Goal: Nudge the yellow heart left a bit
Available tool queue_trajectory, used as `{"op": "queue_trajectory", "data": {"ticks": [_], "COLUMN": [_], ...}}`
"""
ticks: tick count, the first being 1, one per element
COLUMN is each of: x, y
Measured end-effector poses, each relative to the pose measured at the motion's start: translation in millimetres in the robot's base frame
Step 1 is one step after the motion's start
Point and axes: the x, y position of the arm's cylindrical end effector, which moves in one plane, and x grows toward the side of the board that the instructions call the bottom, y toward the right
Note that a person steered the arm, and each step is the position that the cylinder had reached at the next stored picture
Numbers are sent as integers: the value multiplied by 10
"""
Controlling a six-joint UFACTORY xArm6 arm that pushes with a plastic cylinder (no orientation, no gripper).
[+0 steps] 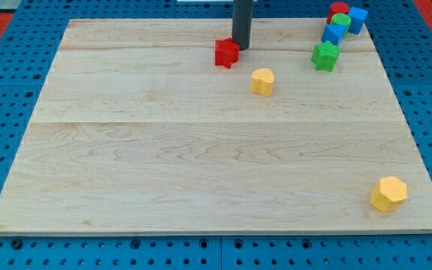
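The yellow heart (262, 81) lies on the wooden board (201, 165) in the upper middle. My tip (241, 48) is at the view's top, up and to the left of the heart, apart from it. The tip stands right beside the red star-like block (226, 53), at that block's upper right edge.
A green star block (325, 55) lies to the heart's upper right. A cluster in the top right corner holds a blue block (334, 33), a green block (340, 20), a red block (339, 9) and another blue block (358, 19). A yellow hexagon (388, 193) sits at the bottom right.
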Motion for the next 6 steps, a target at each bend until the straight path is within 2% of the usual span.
{"op": "queue_trajectory", "data": {"ticks": [1, 3, 5, 6], "x": [116, 254, 827, 956], "y": [15, 485, 510, 510]}}
